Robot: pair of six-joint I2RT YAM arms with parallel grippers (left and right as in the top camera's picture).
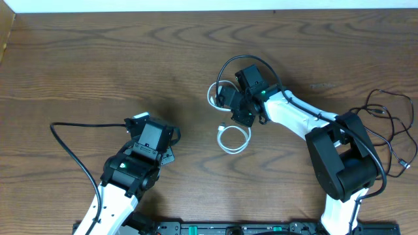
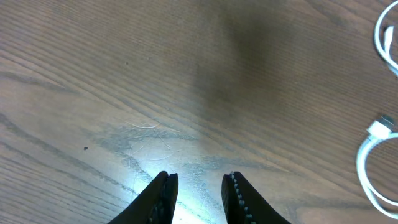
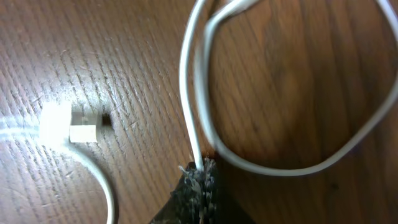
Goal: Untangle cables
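1. Plainly, the job looks partway through. The right pincer (image 3: 200, 177) is clamped together on a thin white cord (image 3: 193, 93) with a small white plug end (image 3: 65, 124), pinching one strand low against the brown wood-grain tabletop (image 1: 98, 59).
2. That cord lies in the middle of the tabletop, just left of the right arm. In the overhead view it forms two loops, one far beside the pincer and one nearer, with the plug between them. Strands cross close to the grip, so it is not yet laid out straight.
3. It lies well apart from the thin black cords (image 1: 390, 124) at the right edge, so parting white from black seems done.
4. Those black cords overlap one another in a loose sprawl beside the right arm's base. They look untouched and probably make up most of what is left.
5. The left pincer (image 2: 199, 186) hovers over bare wood at the near left. Its jaws are apart with nothing between them, and the white cord lies off to its right.
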